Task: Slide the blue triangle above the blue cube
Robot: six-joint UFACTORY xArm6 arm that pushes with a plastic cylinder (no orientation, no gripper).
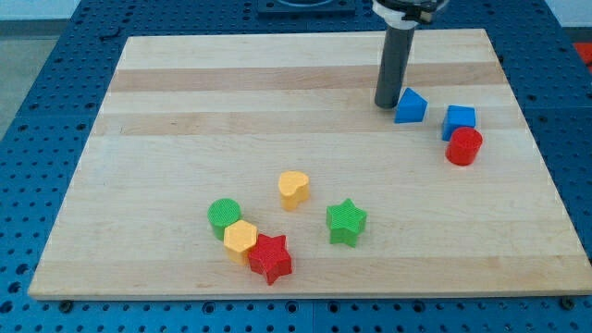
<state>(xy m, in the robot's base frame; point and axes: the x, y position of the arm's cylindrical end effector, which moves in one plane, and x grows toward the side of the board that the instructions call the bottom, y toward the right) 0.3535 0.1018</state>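
The blue triangle [411,106] lies on the wooden board [185,120] at the upper right. The blue cube [459,120] sits just to its right and slightly lower, a small gap between them. My tip [387,104] is at the end of the dark rod, right against the triangle's left side. A red cylinder [463,146] touches the cube's lower edge.
In the lower middle stand a yellow heart [293,189], a green star [346,221], a green cylinder [224,215], a yellow hexagon [240,239] and a red star [270,258]. The board's right edge is close to the blue cube.
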